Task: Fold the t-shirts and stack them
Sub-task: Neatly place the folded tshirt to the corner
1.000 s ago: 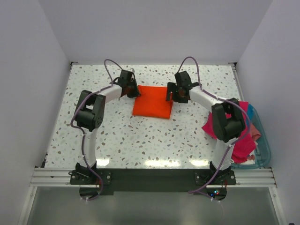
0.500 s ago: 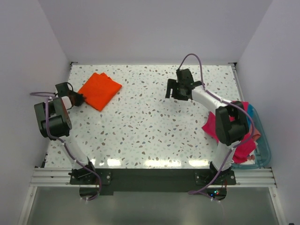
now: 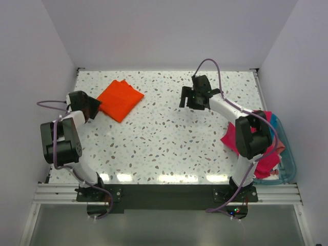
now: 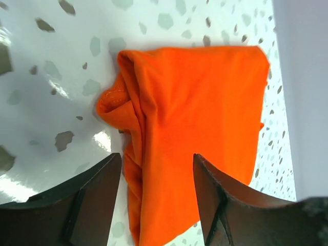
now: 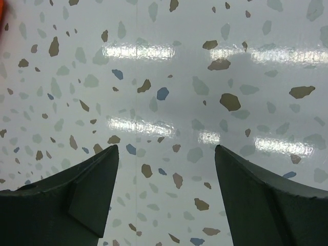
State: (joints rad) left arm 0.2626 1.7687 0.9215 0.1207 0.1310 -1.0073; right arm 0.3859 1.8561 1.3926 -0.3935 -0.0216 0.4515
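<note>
A folded bright orange t-shirt (image 3: 120, 100) lies flat on the speckled table at the far left; in the left wrist view the orange t-shirt (image 4: 205, 113) has a bunched fold along its left side. My left gripper (image 3: 95, 107) is at the shirt's left corner. Its jaws stand open (image 4: 156, 166) over the cloth's near edge, gripping nothing. My right gripper (image 3: 185, 98) hovers open at the far middle, with only bare table between its fingers (image 5: 166, 151). Magenta-pink and paler pink t-shirts (image 3: 264, 154) are heaped at the right edge, partly hidden by the right arm.
A teal plastic bin (image 3: 288, 166) holds the pink heap at the table's right edge. White walls close in the table at the back and on both sides. The left arm's elbow (image 3: 61, 143) folds back over the left edge.
The left arm dragged the orange t-shirt from the far middle to the far left, then its jaws opened and let the cloth go. The right gripper stayed open and hardly moved.
</note>
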